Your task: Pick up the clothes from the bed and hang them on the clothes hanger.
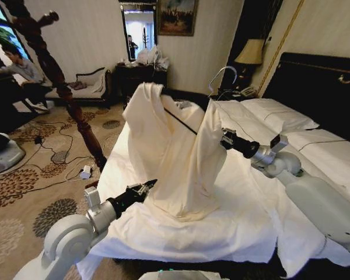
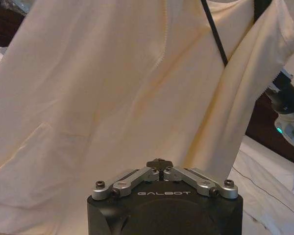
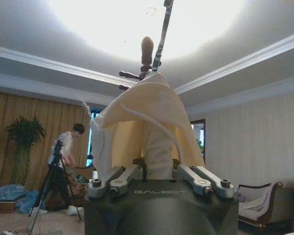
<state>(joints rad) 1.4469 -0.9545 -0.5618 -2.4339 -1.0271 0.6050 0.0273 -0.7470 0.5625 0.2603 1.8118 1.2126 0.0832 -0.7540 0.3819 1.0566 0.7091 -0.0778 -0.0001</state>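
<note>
At centre frame we see the clothes (image 1: 175, 151) draped over the clothes hanger (image 1: 181, 122) and held up above the bed (image 1: 245, 227), their hem pooling on the sheet. Our right pincer (image 1: 224, 139), centre right, is clamped on the fabric's right edge. Our left pincer (image 1: 149, 185), lower left, is pinched together on nothing, just beside the hem, with open carpet (image 1: 23, 181) further left.

A hotel-style bedroom. A white-sheeted bed (image 1: 291, 146), bedside lamp (image 1: 250, 53), patterned carpet (image 1: 23, 186) and framed painting (image 1: 177, 16) show it.
</note>
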